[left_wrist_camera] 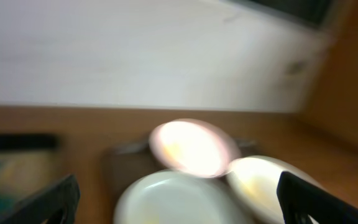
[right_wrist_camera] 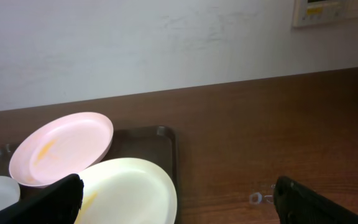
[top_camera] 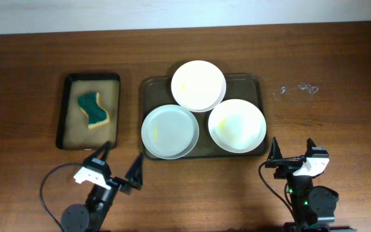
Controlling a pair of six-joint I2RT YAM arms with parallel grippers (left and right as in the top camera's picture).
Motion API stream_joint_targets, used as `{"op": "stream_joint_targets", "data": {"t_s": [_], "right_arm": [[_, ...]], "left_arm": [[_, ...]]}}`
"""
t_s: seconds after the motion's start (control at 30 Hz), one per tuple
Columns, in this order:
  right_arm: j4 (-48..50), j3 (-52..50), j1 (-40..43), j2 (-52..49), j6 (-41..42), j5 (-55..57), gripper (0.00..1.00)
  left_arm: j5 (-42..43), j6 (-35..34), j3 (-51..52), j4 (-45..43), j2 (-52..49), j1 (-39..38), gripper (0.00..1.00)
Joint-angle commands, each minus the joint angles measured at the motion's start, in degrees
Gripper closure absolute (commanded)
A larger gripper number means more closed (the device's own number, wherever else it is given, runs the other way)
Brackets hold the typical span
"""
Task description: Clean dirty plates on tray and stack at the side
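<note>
Three round white plates lie on the dark grey-brown tray (top_camera: 256, 82): one at the back (top_camera: 198, 84), one at front left (top_camera: 169, 131), one at front right (top_camera: 237, 125) with a yellow smear. The right wrist view shows the back plate (right_wrist_camera: 61, 148) and the front right plate (right_wrist_camera: 126, 190); the blurred left wrist view shows all three, the nearest (left_wrist_camera: 173, 199). My left gripper (top_camera: 117, 161) is open and empty near the table's front edge, below the tray's left corner. My right gripper (top_camera: 293, 153) is open and empty, right of the tray's front right corner.
A smaller black tray (top_camera: 67, 113) with a tan bottom lies left of the big tray and holds a green and yellow sponge (top_camera: 93, 109). A small clear plastic piece (top_camera: 299, 89) lies on the wood table at the right, also in the right wrist view (right_wrist_camera: 255, 198).
</note>
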State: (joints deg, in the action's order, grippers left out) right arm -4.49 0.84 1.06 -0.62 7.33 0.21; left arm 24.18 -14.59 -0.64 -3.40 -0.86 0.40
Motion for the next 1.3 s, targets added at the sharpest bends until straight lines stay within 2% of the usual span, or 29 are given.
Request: {"op": "stream_joint_targets", "data": {"t_s": [0.0, 0.07, 0.1, 0.13, 0.2, 0.23, 0.27, 0.3, 0.33, 0.37, 0.47, 0.57, 0.63, 0.67, 0.73, 0.8, 0.97, 1.07, 1.13, 1.27], "right_arm": [[-0.1, -0.5, -0.3, 0.4, 0.0, 0.5, 0.02], [-0.1, -0.5, -0.3, 0.4, 0.0, 0.5, 0.02], [-0.1, -0.5, -0.3, 0.4, 0.0, 0.5, 0.02], [-0.1, -0.5, -0.3, 0.4, 0.0, 0.5, 0.02], [-0.1, -0.5, -0.3, 0.4, 0.0, 0.5, 0.02], [-0.1, -0.5, -0.3, 0.4, 0.0, 0.5, 0.02], [-0.1, -0.5, -0.3, 0.4, 0.0, 0.5, 0.02], [-0.1, -0.5, -0.3, 0.4, 0.0, 0.5, 0.01], [-0.1, -0.5, -0.3, 0.4, 0.0, 0.5, 0.02], [-0.1, -0.5, -0.3, 0.4, 0.0, 0.5, 0.02], [-0.1, -0.5, -0.3, 0.4, 0.0, 0.5, 0.02], [-0.1, -0.5, -0.3, 0.4, 0.0, 0.5, 0.02], [-0.1, -0.5, -0.3, 0.4, 0.0, 0.5, 0.02], [-0.1, -0.5, -0.3, 0.4, 0.0, 0.5, 0.02], [-0.1, -0.5, -0.3, 0.4, 0.0, 0.5, 0.02], [-0.1, -0.5, -0.3, 0.4, 0.0, 0.5, 0.02], [-0.1, -0.5, -0.3, 0.4, 0.0, 0.5, 0.02], [-0.1, -0.5, -0.3, 0.4, 0.0, 0.5, 0.02], [-0.1, -0.5, -0.3, 0.4, 0.0, 0.5, 0.02], [-0.1, -0.5, -0.3, 0.4, 0.0, 0.5, 0.02]], "left_arm": [[18.9, -9.9, 0.1, -13.4, 0.5, -0.2, 0.0], [19.3, -9.2, -0.3, -33.3, 0.5, -0.1, 0.01], [17.0, -7.5, -1.5, -36.7, 0.5, -0.1, 0.01], [13.9, -4.3, -4.6, -34.5, 0.4, -0.1, 0.01], [13.3, 4.7, -11.4, -23.4, -0.7, -0.1, 0.0], [11.5, 13.5, -19.3, -9.1, -2.9, -0.1, 0.01], [7.6, 16.8, -23.8, -0.3, -4.7, -0.1, 0.0], [0.8, 18.2, -29.9, 9.1, -7.6, -0.1, 0.0], [-12.6, 18.2, -42.6, 26.6, -15.7, -0.1, 0.0], [-15.7, 18.2, -49.6, 35.3, -21.0, -0.1, 0.01], [-12.5, 18.1, -64.5, 50.2, -32.9, -0.2, 0.01], [-13.2, 19.0, -70.4, 51.4, -39.1, -0.1, 0.01], [-17.8, 14.8, -76.7, 56.1, -46.0, -0.1, 0.01], [-20.8, 13.1, -81.1, 60.6, -50.8, -0.1, 0.01], [-27.7, 12.5, -94.8, 75.7, -66.9, -0.1, 0.01], [-27.9, 12.4, -103.4, 82.7, -79.2, -0.1, 0.01], [-23.5, 6.6, -106.8, 79.1, -95.5, 4.2, 0.01], [-21.5, -3.0, -106.7, 78.8, -102.4, 10.0, 0.01], [-17.4, -3.6, -106.6, 78.4, -105.4, 13.5, 0.01], [-17.5, -2.2, -105.0, 78.2, -112.6, 15.3, 0.0]]}}
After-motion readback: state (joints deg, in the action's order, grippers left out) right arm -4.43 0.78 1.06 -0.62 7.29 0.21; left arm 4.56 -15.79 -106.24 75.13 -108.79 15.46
